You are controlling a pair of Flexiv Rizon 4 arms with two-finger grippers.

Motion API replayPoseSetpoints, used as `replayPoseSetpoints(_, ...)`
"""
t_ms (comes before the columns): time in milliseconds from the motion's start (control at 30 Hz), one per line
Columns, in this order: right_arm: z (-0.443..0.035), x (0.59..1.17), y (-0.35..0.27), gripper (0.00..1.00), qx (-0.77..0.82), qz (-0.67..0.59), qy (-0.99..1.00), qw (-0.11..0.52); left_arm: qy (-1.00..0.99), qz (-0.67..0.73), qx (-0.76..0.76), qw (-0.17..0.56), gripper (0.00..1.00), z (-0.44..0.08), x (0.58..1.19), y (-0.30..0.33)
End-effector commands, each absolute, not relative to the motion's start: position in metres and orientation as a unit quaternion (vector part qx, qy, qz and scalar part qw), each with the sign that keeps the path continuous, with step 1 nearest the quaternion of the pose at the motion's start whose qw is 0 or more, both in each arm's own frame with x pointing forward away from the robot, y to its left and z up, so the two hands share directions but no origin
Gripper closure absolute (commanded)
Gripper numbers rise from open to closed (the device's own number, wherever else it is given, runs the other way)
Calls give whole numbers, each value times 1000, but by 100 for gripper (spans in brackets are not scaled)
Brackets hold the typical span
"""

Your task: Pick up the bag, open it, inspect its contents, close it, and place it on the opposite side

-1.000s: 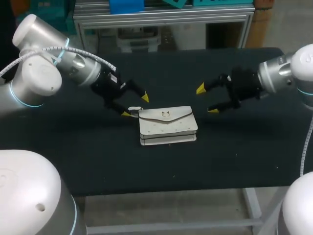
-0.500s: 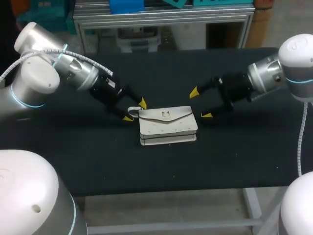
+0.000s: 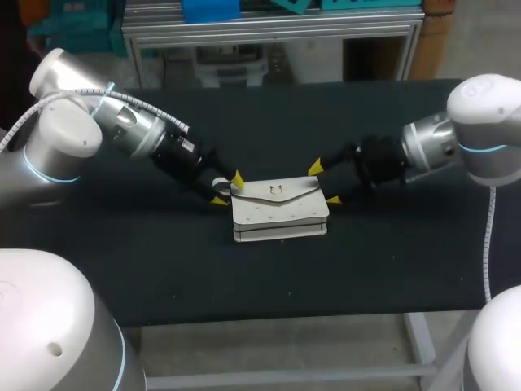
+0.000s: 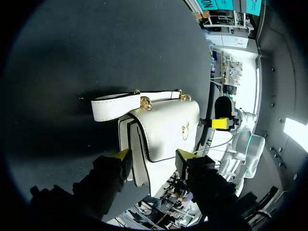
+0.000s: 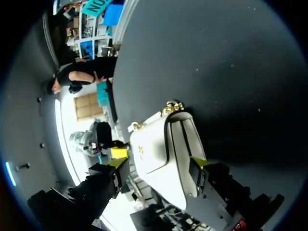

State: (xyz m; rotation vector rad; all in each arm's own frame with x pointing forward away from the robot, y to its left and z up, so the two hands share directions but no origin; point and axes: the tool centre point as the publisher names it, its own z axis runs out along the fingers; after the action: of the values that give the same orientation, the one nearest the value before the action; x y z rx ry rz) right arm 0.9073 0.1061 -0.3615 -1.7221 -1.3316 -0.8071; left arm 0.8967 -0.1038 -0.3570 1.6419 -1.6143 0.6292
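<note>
Past the front strip of the black surface (image 3: 163, 269), about midway across, our white bag (image 3: 278, 208) lies flat with its flap down and a small gold clasp (image 3: 277, 191) on the flap. Our left hand (image 3: 229, 189) comes in low from our left, fingers spread to either side of the bag's left end. Our right hand (image 3: 324, 183) does the same at the right end, one yellow tip on each side. We cannot tell whether any tip presses the leather. At the bag's far left corner its white strap (image 4: 115, 106), fixed by gold rings, sticks out over the surface just beside our left hand's farther tip
</note>
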Motion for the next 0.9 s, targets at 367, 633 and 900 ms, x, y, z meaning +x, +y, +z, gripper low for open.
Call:
replayPoseSetpoints(367,-379,923,113,56,-679,-320,-521,407,-630,242,623,396,48,-368,901,-112)
replayPoseSetpoints(633,-381,926,113,83,-673,-323,-523,410,-621,237,630,401,80,-373,906,-114)
replayPoseSetpoints(900,-382,923,114,100,-664,-327,-536,406,-610,241,646,391,100,-373,911,-116)
